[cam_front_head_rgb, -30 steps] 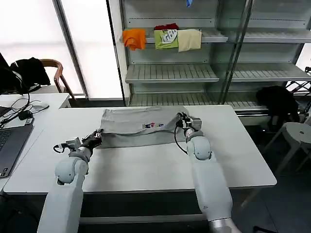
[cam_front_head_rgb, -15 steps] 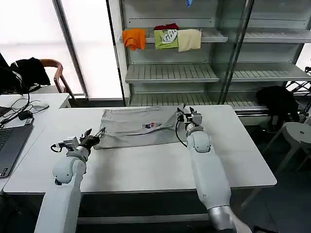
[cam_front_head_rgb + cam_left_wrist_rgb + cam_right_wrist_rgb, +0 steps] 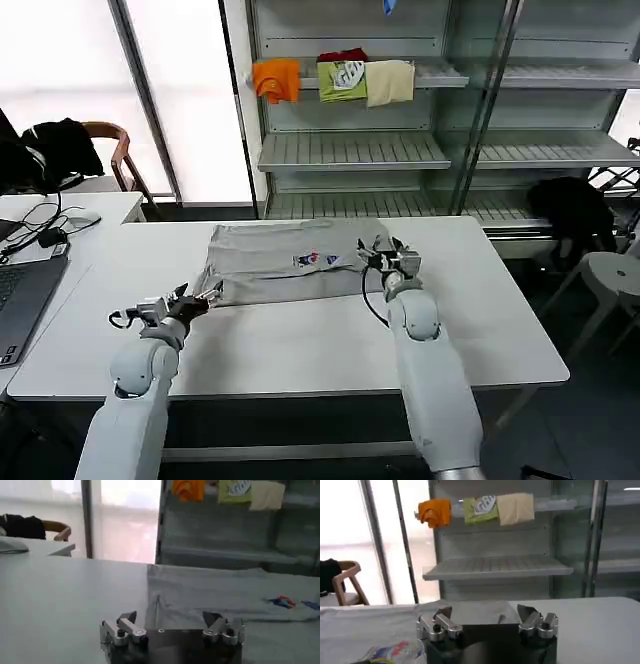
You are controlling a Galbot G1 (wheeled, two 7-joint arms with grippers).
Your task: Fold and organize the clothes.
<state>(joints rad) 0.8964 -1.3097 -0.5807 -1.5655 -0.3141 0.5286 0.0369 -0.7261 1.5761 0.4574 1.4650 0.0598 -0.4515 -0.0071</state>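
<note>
My left pincer (image 3: 200, 298) hangs released just over the bench (image 3: 300, 340), its fingers spread with nothing between them; the left wrist view shows the same gap in the left pincer (image 3: 172, 625), with the shirt's left edge showing in it. The shirt (image 3: 285, 262) starts right at its 1 o'clock, its near left corner just beside the fingertips, and I cannot tell whether they touch.

My right pincer (image 3: 385, 255) sits at the shirt's right edge, also released, fingers apart and holding nothing, seen again from the right wrist as the right pincer (image 3: 487, 620). In the head view the shirt lies at its 9 o'clock, running away to the left.

The shirt is light grey and lies flat as a wide band, long side across the bench, on the far half at about 12 o'clock from me. A small multicoloured print (image 3: 318, 259) shows right of its middle, near the right pincer. The front edge looks doubled, with a short crease near the left corner in the left wrist view (image 3: 210, 592). The print (image 3: 387, 652) lies close beside the right pincer.
</note>
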